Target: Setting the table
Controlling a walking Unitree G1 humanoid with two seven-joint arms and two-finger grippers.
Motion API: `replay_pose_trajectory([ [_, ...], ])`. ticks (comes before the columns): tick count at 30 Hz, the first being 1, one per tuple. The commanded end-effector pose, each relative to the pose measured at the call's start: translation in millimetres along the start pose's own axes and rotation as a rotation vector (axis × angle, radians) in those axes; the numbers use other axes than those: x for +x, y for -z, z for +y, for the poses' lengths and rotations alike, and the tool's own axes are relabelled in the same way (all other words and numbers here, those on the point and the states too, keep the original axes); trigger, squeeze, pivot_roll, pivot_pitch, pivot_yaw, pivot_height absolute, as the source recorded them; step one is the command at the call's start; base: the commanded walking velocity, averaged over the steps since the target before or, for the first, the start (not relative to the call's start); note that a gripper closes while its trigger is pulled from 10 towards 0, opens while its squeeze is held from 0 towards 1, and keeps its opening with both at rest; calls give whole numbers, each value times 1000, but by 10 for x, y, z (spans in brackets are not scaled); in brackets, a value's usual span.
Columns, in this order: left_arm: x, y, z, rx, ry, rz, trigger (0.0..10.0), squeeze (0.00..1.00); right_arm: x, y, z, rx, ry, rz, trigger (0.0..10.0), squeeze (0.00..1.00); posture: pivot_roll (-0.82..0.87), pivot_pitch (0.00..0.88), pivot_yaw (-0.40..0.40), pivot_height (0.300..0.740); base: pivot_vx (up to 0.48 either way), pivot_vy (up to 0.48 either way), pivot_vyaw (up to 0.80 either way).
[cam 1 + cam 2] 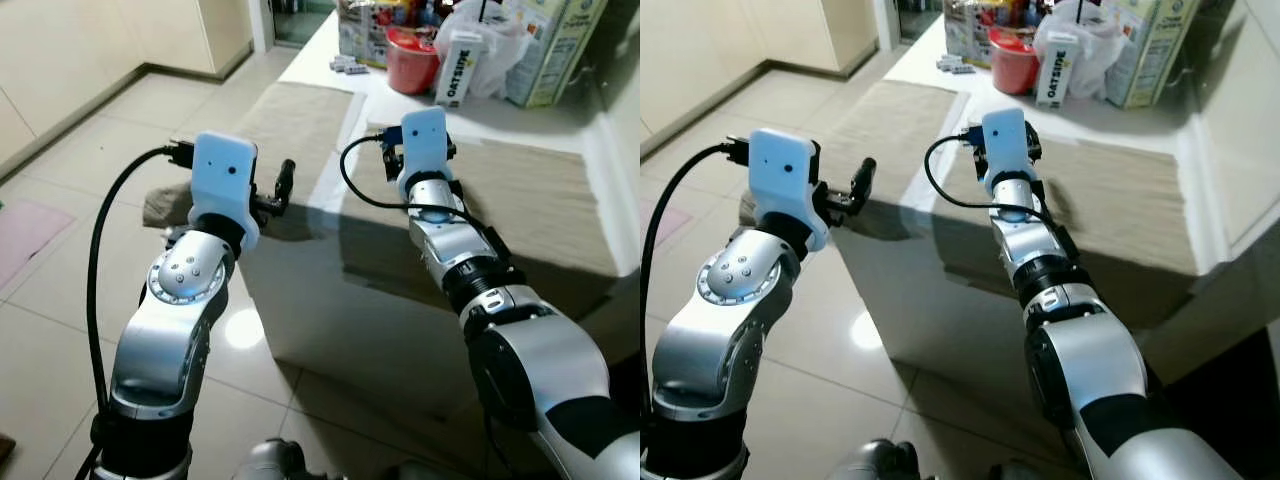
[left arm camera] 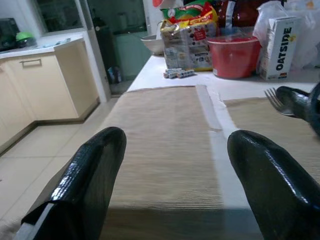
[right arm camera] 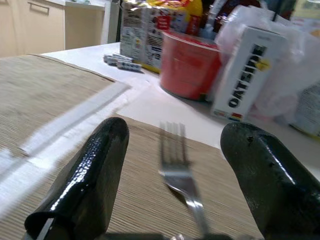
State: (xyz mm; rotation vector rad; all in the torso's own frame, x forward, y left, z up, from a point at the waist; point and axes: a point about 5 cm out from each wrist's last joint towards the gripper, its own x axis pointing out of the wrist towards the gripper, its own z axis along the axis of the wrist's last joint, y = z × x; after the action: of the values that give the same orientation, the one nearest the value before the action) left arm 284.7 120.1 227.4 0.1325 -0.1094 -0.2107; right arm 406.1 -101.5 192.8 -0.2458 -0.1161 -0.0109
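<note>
Your fork (image 3: 182, 182) is silver with 4 tines, lying on the woven placemat (image 3: 150, 210) between the right gripper (image 3: 180, 200) fingers, spread wide. Your left gripper (image 2: 172, 185) is spread too, at the table edge.

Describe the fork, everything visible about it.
The fork is shiny silver metal with four tines, lying flat on the woven beige placemat in front of the right gripper. It sits between the open fingers, tines pointing away toward the red container and the Oatside carton. The fingers do not touch it; its handle end is hidden.
</note>
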Motion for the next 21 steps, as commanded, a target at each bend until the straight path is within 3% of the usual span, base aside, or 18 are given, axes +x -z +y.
replay_pose_trajectory([
  [1, 10, -10, -25, -2, 3, -8, 10000, 0, 14, -33, -22, -9, 4, -8, 10000, 0, 72, 70, 69, 736, 0, 0, 0],
  [11, 19, -20, -32, -3, -2, -10, 10000, 0, 8, -9, 23, -16, -26, 13, 10000, 0, 71, 72, 69, 736, 0, 0, 0],
  [21, 25, -48, -34, -2, 1, -20, 10000, 0, 5, 74, 84, 95, -62, 120, 10000, 0, 72, 75, 67, 736, 0, 0, 0],
])
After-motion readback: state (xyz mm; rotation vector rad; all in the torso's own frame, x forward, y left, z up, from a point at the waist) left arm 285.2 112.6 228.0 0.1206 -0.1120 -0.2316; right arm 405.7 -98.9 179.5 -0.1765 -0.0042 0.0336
